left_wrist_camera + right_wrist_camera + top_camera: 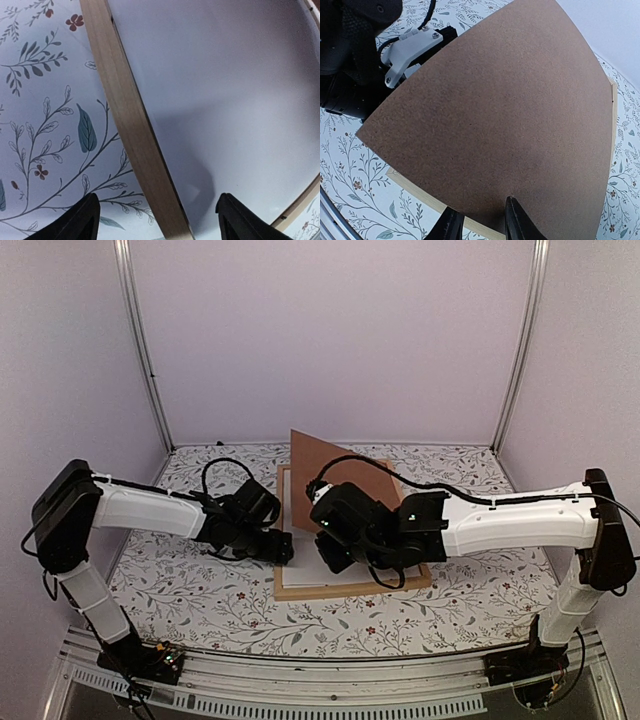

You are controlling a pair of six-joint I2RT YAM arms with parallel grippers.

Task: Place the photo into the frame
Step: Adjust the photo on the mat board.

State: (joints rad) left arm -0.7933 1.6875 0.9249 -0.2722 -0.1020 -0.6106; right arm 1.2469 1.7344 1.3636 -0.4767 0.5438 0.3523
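The tabletop is covered edge to edge by a white surface printed with grey-green leafy twigs and small red flowers. A ribbed metal rail runs along its near edge.

One item lies directly on the tabletop: the large rectangular frame of thin, light natural-wood bars. It lies flat near the centre, slightly skewed against the tabletop edges. In the left wrist view, one frame bar rests in contact with the printed covering. A plain white sheet lies flat inside the frame, reaching up to that bar. The right wrist view shows a frame corner on the floral surface.
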